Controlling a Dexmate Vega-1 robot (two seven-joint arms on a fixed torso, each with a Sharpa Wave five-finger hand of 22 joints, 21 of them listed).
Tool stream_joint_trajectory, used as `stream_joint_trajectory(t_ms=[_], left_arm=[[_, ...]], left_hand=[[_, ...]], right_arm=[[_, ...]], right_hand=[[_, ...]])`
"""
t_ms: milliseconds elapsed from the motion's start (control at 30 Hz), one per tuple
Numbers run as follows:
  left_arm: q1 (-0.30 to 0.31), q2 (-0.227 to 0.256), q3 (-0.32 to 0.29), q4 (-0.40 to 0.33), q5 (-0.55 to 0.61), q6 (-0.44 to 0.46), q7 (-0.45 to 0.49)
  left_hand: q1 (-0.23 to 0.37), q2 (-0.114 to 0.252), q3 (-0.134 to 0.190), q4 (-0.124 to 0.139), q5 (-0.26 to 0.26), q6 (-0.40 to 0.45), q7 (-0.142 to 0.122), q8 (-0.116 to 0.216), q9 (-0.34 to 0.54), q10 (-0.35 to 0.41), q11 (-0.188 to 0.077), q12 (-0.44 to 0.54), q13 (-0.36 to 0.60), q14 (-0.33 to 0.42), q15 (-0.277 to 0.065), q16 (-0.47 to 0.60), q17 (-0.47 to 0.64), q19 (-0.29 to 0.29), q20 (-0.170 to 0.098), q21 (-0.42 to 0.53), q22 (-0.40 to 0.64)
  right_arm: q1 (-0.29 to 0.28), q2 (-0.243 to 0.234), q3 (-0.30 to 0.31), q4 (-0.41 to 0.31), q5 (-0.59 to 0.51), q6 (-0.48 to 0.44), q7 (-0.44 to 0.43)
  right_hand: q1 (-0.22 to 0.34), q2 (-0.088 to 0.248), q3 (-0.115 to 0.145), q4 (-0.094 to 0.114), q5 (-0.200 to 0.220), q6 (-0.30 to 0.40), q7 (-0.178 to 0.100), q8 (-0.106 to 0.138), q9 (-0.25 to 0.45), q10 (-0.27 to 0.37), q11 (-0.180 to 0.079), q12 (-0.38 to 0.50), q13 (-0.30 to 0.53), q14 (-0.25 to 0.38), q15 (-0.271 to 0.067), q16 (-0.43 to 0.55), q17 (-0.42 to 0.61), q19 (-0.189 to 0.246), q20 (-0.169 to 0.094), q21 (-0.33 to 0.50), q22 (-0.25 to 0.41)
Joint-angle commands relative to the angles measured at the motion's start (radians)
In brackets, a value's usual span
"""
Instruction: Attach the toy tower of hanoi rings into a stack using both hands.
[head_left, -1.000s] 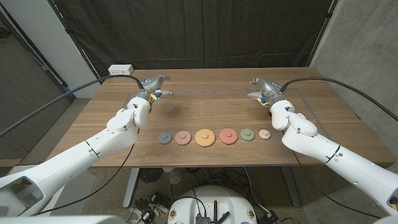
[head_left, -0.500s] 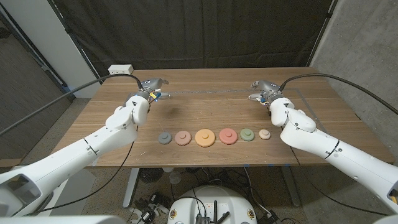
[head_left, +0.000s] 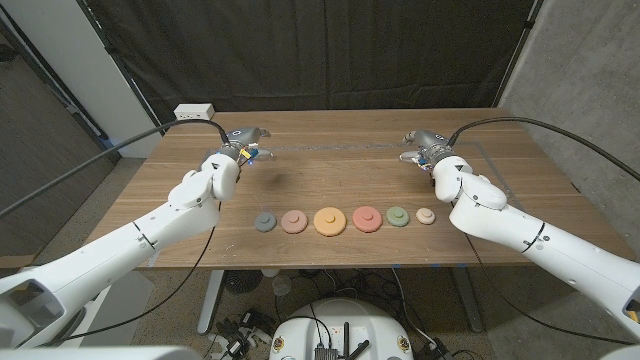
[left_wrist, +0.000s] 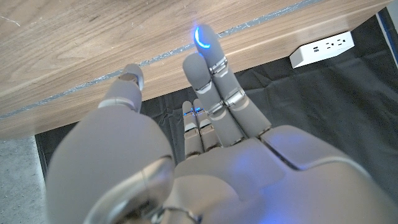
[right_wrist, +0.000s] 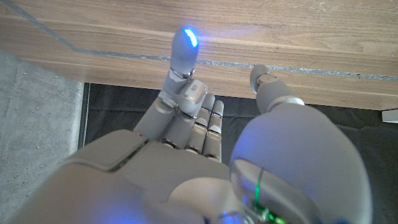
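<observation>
both hands' fingers (left_wrist: 211, 74) extended, apart, holding nothing.

A black curtain (head_left: 320, 50) hangs behind the wooden table (head_left: 330, 170).

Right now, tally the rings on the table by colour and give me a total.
Grey ring: 1
Peach ring: 1
Orange ring: 1
Red ring: 1
Green ring: 1
Cream ring: 1
Total: 6 rings, in a row near the table's front edge.

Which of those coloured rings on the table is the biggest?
The orange ring, third from the left in the row of six, is clearly widest; the rings shrink toward both ends.
</observation>
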Motion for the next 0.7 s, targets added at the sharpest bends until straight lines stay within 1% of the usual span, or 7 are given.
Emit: stream_joint_trajectory(t_ms=[33, 100, 133, 200, 300, 500, 700], left_arm=[[0.015, 0.009, -0.01, -0.01, -0.01, 0.001, 0.013], [0.025, 0.011, -0.02, -0.014, -0.02, -0.003, 0.022], [0.03, 0.012, -0.024, -0.016, -0.022, -0.004, 0.03], [0.043, 0.013, -0.036, -0.015, -0.032, -0.019, 0.055], [0.068, 0.008, -0.056, 0.001, -0.053, -0.061, 0.113], [0.077, 0.012, -0.06, 0.017, -0.068, -0.096, 0.129], [0.092, 0.016, -0.074, 0.038, -0.087, -0.148, 0.161]], left_hand=[[0.013, 0.005, -0.006, 0.002, 0.007, 0.007, -0.004, 0.008, 0.004, 0.008, -0.002, 0.005, 0.006, 0.008, -0.012, 0.014, 0.007, -0.006, -0.028, 0.009, 0.001], [0.016, 0.005, -0.009, 0.002, 0.008, 0.007, -0.004, 0.008, 0.004, 0.009, 0.002, 0.005, 0.008, 0.001, -0.012, 0.012, 0.001, -0.007, -0.028, 0.012, -0.001], [0.017, 0.005, -0.009, 0.002, 0.008, 0.008, -0.004, 0.008, 0.004, 0.009, 0.001, 0.005, 0.009, 0.004, -0.012, 0.016, 0.003, -0.007, -0.028, 0.012, -0.002], [0.02, 0.005, -0.012, 0.001, 0.008, 0.008, -0.004, 0.008, 0.004, 0.008, -0.005, 0.004, 0.011, 0.001, -0.012, 0.016, 0.0, -0.008, -0.028, 0.015, -0.003], [0.022, 0.005, -0.015, 0.002, 0.009, 0.01, -0.006, 0.009, 0.004, 0.015, -0.006, 0.007, 0.012, 0.0, -0.012, 0.017, -0.003, -0.008, -0.028, 0.017, -0.005], [0.026, 0.008, -0.018, 0.002, 0.01, 0.022, -0.004, 0.013, 0.005, 0.029, -0.01, 0.011, 0.016, 0.01, -0.012, 0.031, 0.003, -0.005, -0.028, 0.026, -0.005], [0.03, 0.01, -0.022, 0.003, 0.011, 0.025, -0.005, 0.013, 0.005, 0.031, -0.008, 0.011, 0.019, 0.011, -0.012, 0.04, 0.007, -0.007, -0.028, 0.031, -0.007]], right_arm=[[-0.015, -0.024, 0.001, -0.02, 0.013, 0.02, -0.026], [-0.016, -0.033, -0.002, -0.034, 0.01, 0.01, -0.016], [-0.016, -0.039, -0.005, -0.043, 0.004, 0.004, -0.013], [-0.021, -0.047, -0.01, -0.06, -0.006, -0.004, -0.012], [-0.035, -0.054, -0.009, -0.082, -0.012, -0.01, -0.017], [-0.057, -0.064, -0.009, -0.115, -0.023, -0.009, -0.024], [-0.081, -0.069, -0.008, -0.15, -0.037, -0.016, -0.033]], right_hand=[[-0.01, 0.003, 0.007, 0.002, 0.003, 0.044, -0.025, 0.013, -0.002, 0.009, -0.013, 0.005, -0.001, 0.005, -0.089, 0.002, 0.002, 0.007, 0.0, 0.019, 0.005], [-0.01, 0.002, 0.007, 0.001, 0.004, 0.04, -0.025, 0.011, -0.003, 0.007, -0.016, 0.004, -0.002, 0.006, -0.089, 0.003, 0.003, 0.007, 0.0, 0.019, 0.005], [-0.01, -0.001, 0.007, -0.001, 0.004, 0.032, -0.019, 0.006, -0.004, 0.007, -0.018, 0.004, -0.003, 0.008, -0.089, 0.005, 0.005, 0.006, 0.0, 0.02, 0.005], [-0.009, -0.008, 0.008, -0.004, 0.005, -0.006, 0.006, -0.013, -0.008, -0.006, -0.017, -0.001, -0.001, 0.009, -0.089, 0.008, 0.006, 0.002, 0.0, 0.022, 0.002], [-0.01, -0.013, 0.008, -0.006, 0.005, -0.028, 0.015, -0.023, -0.009, -0.015, -0.015, -0.003, 0.0, 0.005, -0.088, 0.008, 0.007, -0.002, 0.0, 0.022, -0.001], [-0.007, -0.016, 0.01, -0.007, 0.005, -0.024, 0.025, -0.021, -0.01, -0.012, -0.013, 0.0, 0.002, -0.003, -0.088, 0.005, 0.003, -0.009, 0.0, 0.02, -0.007], [-0.004, -0.016, 0.012, -0.007, 0.006, -0.021, 0.024, -0.02, -0.01, 0.0, -0.012, 0.005, 0.004, -0.002, -0.089, 0.007, 0.004, -0.008, 0.0, 0.023, -0.007]])
